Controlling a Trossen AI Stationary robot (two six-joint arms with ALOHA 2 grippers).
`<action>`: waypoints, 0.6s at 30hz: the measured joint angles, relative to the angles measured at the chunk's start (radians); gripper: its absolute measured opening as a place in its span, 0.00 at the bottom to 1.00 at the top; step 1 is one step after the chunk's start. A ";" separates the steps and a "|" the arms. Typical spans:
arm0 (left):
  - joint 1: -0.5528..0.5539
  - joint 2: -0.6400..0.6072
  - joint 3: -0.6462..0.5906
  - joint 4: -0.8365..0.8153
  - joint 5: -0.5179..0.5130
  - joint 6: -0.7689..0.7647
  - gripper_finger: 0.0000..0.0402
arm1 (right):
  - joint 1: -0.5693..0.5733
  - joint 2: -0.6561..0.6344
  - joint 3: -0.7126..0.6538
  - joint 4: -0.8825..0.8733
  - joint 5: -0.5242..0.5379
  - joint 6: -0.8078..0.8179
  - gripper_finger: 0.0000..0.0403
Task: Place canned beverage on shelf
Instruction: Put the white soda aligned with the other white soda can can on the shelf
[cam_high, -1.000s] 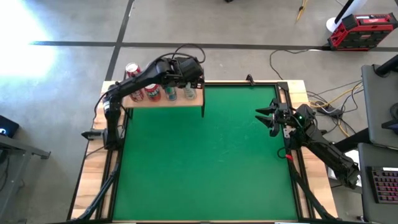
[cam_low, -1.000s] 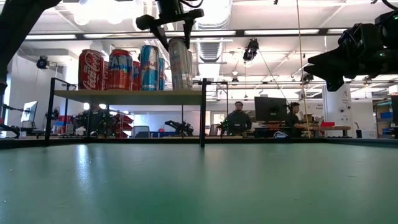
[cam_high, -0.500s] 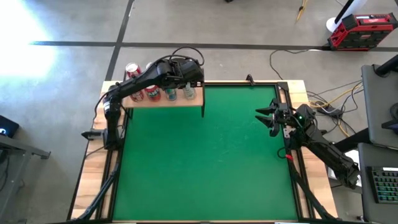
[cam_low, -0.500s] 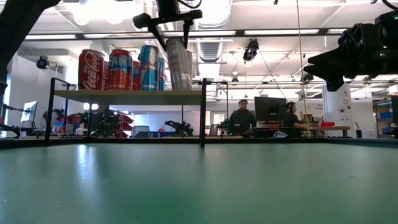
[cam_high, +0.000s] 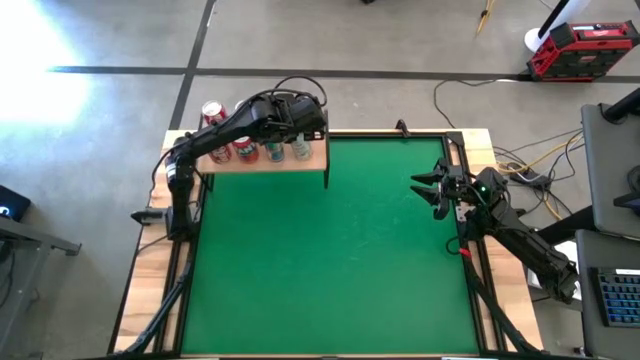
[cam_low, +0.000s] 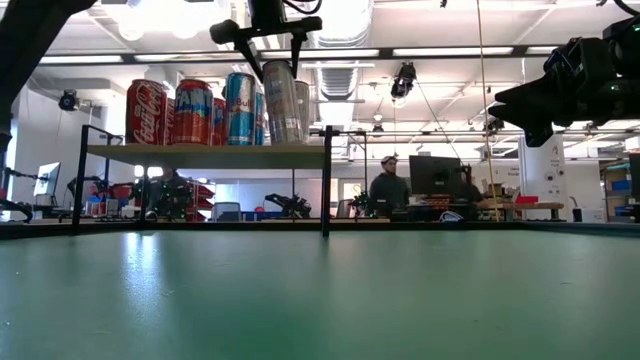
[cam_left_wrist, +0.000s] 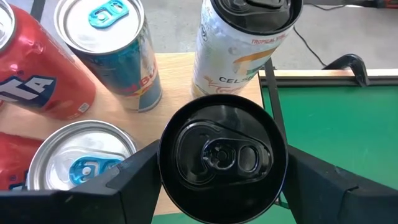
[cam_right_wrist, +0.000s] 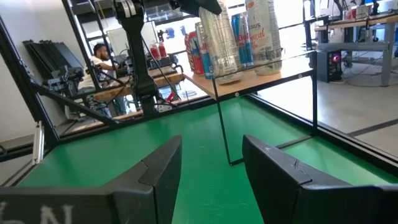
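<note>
The shelf (cam_low: 200, 155) is a light-wood board on thin black legs at the green mat's far left; it also shows in the high view (cam_high: 316, 160). On it stand four red cans (cam_low: 148, 112), two blue cans (cam_low: 240, 108) and a white can (cam_left_wrist: 239, 56). My left gripper (cam_low: 278, 45) is above the shelf's right end, shut on a slim grey can with a black top (cam_left_wrist: 222, 158). My right gripper (cam_high: 425, 190) hangs open and empty over the mat's right edge. My left gripper pinches the slim can between its two fingers, on opposite sides of the can just under the black top rim (cam_left_wrist: 163, 163). The fingers come from above, pointing down. The can (cam_low: 280, 105) is slightly tilted with its base at the shelf board; whether it rests there I cannot tell.
The green mat (cam_high: 330, 260) covers most of the table in front of the shelf. The shelf's right front leg (cam_low: 326, 185) stands on the mat. Cables lie beyond the table's far right corner (cam_high: 470, 110). People sit at desks in the room behind (cam_low: 388, 188).
My left gripper has shifted the slim can a little along the shelf toward the other cans; it now leans slightly more. My right gripper has kept still.
</note>
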 joint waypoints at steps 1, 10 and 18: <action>0.000 0.000 0.000 0.000 0.002 0.004 0.67 | 0.000 0.000 0.000 0.000 0.000 0.000 0.40; -0.007 -0.001 -0.005 0.001 0.010 0.019 0.69 | 0.000 0.000 0.000 0.000 0.000 0.000 0.40; -0.011 -0.001 -0.007 0.000 0.021 0.019 0.78 | 0.000 0.000 0.000 0.000 0.000 0.000 0.40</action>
